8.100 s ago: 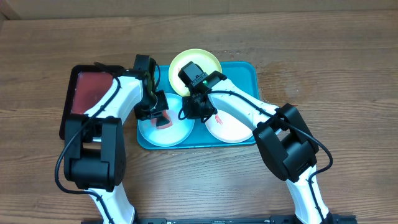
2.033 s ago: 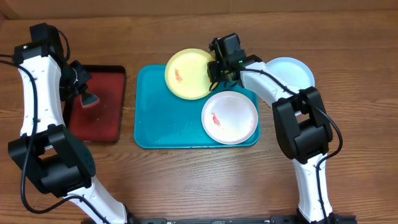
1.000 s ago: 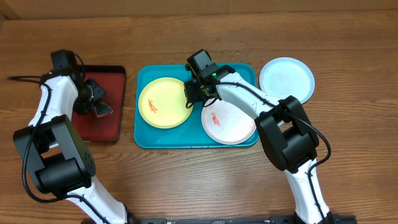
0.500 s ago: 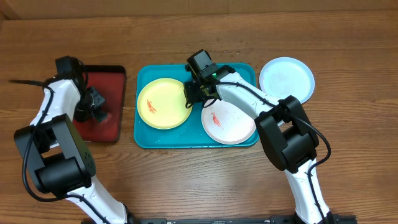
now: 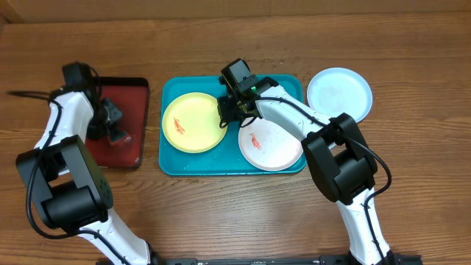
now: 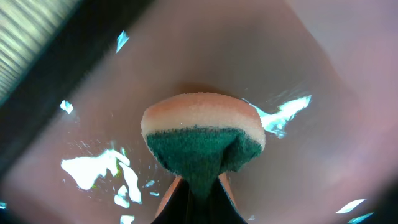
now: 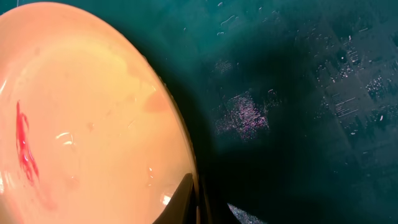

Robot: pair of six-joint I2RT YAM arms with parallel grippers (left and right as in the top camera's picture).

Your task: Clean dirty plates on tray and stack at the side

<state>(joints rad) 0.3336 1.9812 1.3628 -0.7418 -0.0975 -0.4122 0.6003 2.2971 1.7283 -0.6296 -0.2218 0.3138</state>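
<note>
The yellow-green plate [image 5: 193, 122] lies in the left half of the turquoise tray [image 5: 174, 87], with a red smear near its left side. My right gripper [image 5: 227, 114] is shut on its right rim; the wrist view shows the plate [image 7: 81, 124] with the rim pinched between my fingers [image 7: 196, 202]. The white plate [image 5: 271, 143], also red-smeared, lies on the tray's right half. The pale mint-blue plate [image 5: 339, 93] sits on the table right of the tray. My left gripper [image 5: 116, 129] is shut on a green-and-cream sponge [image 6: 202, 140] just above the dark red tray [image 5: 136, 103].
The dark red tray [image 6: 298, 81] is wet, with bright glints of water. The turquoise tray floor [image 7: 298, 93] also carries water droplets. Bare wooden table [image 5: 235, 206] lies in front of both trays.
The mint-blue plate has moved from the tray to the table at the right. The yellow-green plate slid to the tray's left half. Lately my left gripper shifted the sponge slightly over the red tray.
</note>
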